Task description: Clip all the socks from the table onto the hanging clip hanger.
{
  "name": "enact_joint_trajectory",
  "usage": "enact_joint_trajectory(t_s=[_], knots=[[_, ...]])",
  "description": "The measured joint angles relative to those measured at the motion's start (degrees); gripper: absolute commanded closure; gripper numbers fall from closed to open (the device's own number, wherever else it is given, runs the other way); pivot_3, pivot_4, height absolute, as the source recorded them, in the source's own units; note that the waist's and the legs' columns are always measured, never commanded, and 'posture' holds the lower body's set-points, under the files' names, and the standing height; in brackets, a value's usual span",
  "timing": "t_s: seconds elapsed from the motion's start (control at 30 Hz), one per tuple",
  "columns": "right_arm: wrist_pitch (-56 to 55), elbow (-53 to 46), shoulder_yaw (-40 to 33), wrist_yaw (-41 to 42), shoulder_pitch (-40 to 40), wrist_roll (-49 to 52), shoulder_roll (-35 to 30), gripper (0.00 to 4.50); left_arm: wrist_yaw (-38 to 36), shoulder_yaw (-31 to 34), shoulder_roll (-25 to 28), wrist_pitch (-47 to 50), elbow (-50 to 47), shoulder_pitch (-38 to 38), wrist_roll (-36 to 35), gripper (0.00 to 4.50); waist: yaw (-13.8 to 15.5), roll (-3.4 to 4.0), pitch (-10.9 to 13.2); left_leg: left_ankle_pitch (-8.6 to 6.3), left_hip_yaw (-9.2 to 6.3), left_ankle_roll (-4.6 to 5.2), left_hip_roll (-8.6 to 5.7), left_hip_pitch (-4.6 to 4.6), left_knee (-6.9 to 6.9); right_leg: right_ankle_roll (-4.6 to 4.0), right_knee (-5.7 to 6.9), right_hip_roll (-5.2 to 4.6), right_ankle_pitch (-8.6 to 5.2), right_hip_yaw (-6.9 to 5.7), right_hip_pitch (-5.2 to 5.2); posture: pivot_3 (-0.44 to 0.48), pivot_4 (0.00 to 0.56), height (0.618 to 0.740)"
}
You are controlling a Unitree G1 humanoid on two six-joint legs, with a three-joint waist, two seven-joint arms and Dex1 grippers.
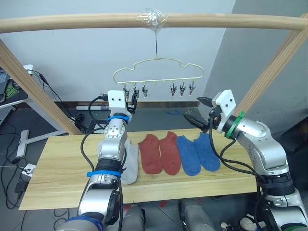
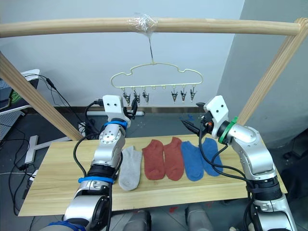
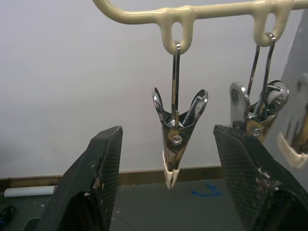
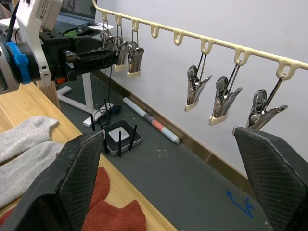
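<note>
Socks (image 1: 166,153) lie unclipped below; left gripper (image 3: 166,192), partly open and empty, brackets a hanger clip (image 3: 177,139); squeezing it likely comes next.

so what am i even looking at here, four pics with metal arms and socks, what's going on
This is a two-armed humanoid robot. The two wide pictures come from cameras in its head, looking down past its arms; the two close-ups come from cameras on its wrists.

On the table lie grey socks, two rust red socks and two blue socks, side by side. Above hangs a pale clip hanger on a wooden pole, with metal clips below it.

The left hand is raised at the hanger's left clips, open, with one clip between its fingers. The right hand is open too, near the right clips. Neither holds a sock.
</note>
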Motion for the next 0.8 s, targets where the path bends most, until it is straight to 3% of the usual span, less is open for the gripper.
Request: enact_joint_trajectory(t_s=[0.1, 0.8], knots=[[0.20, -0.06, -0.01, -0.01, -0.03, 0.23, -0.07, 0.00, -0.11, -0.04, 0.18, -0.78, 0.00, -0.75, 0.31, 2.20, 0.01, 0.00, 0.01, 0.00, 0.00, 0.00, 0.00, 0.00, 0.00, 0.00, 0.00, 0.00, 0.00, 0.00, 0.00, -0.139, 0.198, 0.740], [0.70, -0.06, -0.07, -0.07, -1.53, 0.25, -0.38, 0.00, -0.39, -0.23, 0.38, -1.43, 0.29, -2.55, 0.78, 2.20, 0.03, 0.00, 0.02, 0.00, 0.00, 0.00, 0.00, 0.00, 0.00, 0.00, 0.01, 0.00, 0.00, 0.00, 0.00, -0.131, 0.191, 0.740]])
